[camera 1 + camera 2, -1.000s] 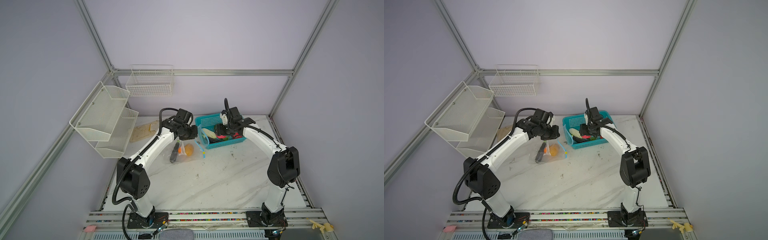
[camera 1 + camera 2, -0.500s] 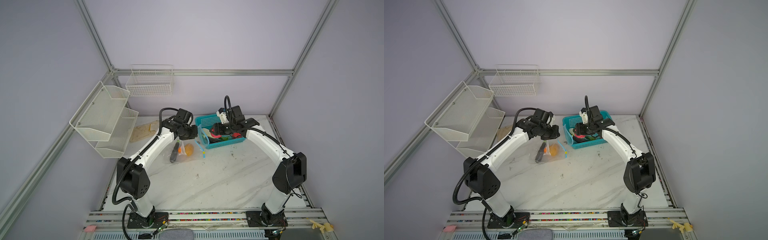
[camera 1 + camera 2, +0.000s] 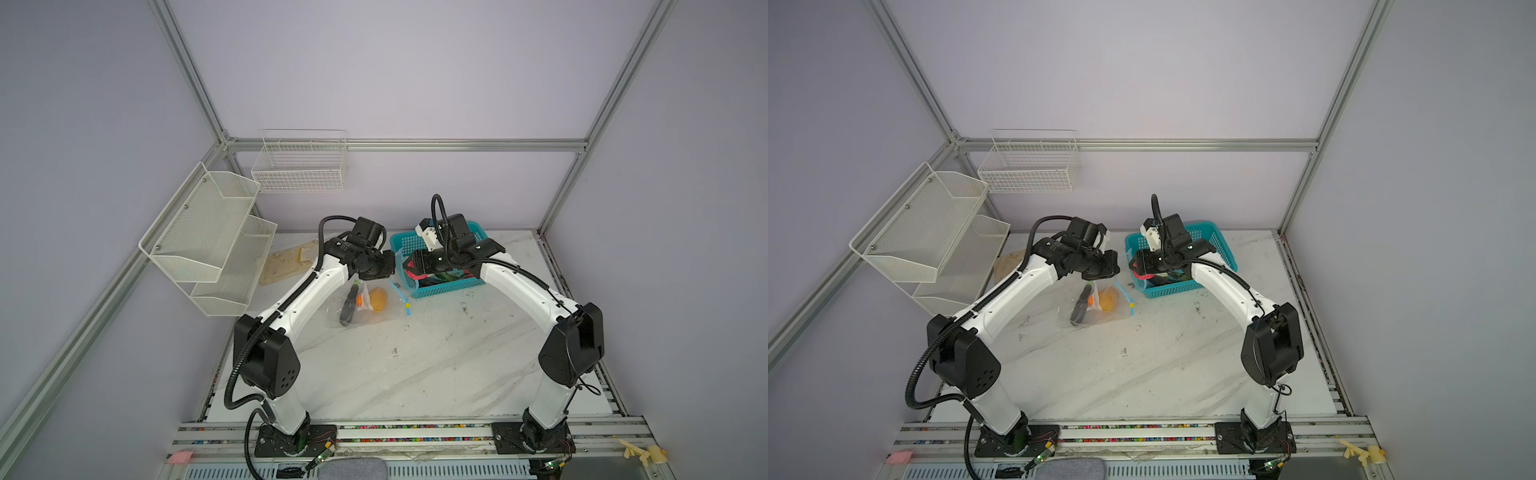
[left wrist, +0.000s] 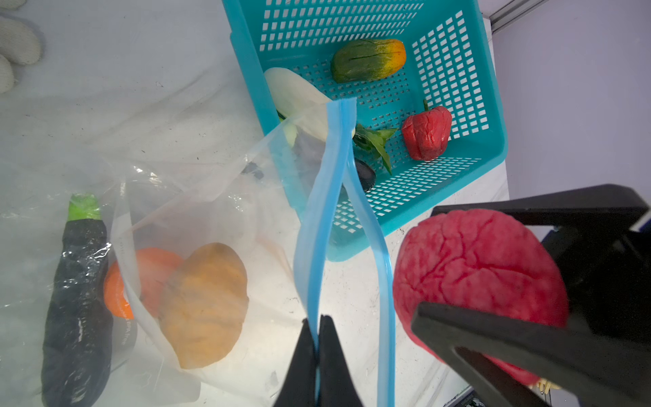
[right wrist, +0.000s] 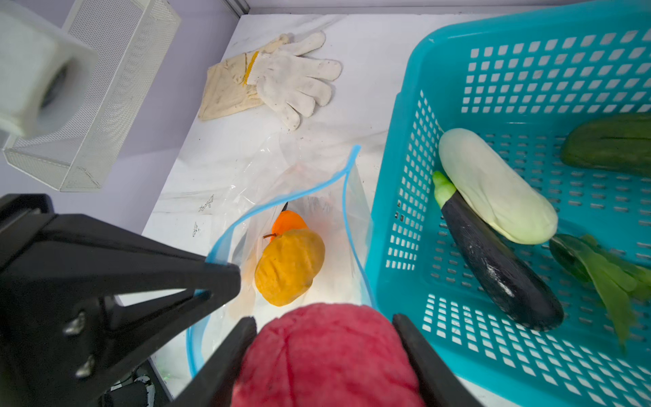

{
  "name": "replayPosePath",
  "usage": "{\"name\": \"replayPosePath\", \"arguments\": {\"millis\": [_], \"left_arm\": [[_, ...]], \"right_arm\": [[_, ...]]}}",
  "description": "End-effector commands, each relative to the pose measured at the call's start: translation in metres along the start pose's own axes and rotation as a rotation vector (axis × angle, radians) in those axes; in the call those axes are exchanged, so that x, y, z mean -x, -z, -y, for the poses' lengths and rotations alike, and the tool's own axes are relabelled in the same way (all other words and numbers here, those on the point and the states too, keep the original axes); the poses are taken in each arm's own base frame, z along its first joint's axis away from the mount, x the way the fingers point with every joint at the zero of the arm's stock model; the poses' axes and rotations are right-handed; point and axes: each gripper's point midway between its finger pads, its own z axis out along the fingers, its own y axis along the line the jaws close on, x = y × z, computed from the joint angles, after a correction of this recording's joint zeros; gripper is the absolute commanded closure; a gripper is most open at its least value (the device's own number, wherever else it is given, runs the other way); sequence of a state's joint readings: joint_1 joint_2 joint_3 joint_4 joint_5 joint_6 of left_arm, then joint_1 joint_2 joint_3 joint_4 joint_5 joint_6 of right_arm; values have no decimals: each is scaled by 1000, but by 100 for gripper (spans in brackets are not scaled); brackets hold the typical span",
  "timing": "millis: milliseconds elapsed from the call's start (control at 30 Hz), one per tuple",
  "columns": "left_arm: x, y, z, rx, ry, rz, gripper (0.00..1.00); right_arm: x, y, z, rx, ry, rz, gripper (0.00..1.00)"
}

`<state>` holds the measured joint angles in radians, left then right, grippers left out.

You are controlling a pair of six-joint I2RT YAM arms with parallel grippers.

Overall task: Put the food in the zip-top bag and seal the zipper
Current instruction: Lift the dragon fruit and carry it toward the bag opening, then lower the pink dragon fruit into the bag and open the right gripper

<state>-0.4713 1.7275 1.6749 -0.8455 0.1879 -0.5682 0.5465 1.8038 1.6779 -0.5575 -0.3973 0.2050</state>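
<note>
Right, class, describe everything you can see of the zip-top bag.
The zip-top bag is clear, crinkly plastic with a light blue zipper strip along its open mouth. It lies on the table beside the teal basket, one lip lifted by the shut left pincer. Inside: an eggplant, an orange piece and a yellow-orange one.

walls (image 3: 415, 75): lilac | table (image 3: 436, 365): white marble | shelves (image 3: 208, 232): white mesh, wall-mounted

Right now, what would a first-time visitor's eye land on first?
A wrinkled pinkish-red toy fruit, clamped in the right end effector, hangs by the open mouth of a crinkly clear plastic bag. The left end effector pinches the bag's light blue zipper strip. Beside it sits a teal perforated plastic basket of toy vegetables.
</note>
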Motion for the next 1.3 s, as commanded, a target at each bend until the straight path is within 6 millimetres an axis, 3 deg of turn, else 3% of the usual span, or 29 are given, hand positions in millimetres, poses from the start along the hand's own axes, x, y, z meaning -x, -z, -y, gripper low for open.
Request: {"name": "replayPosePath", "arguments": {"millis": [0, 1267], "left_arm": [[8, 12, 7, -42, 9, 42, 100], [7, 14, 7, -41, 8, 44, 100]], "right_arm": [[5, -5, -7, 20, 6, 7, 40], [-4, -20, -13, 26, 25, -31, 33]]}}
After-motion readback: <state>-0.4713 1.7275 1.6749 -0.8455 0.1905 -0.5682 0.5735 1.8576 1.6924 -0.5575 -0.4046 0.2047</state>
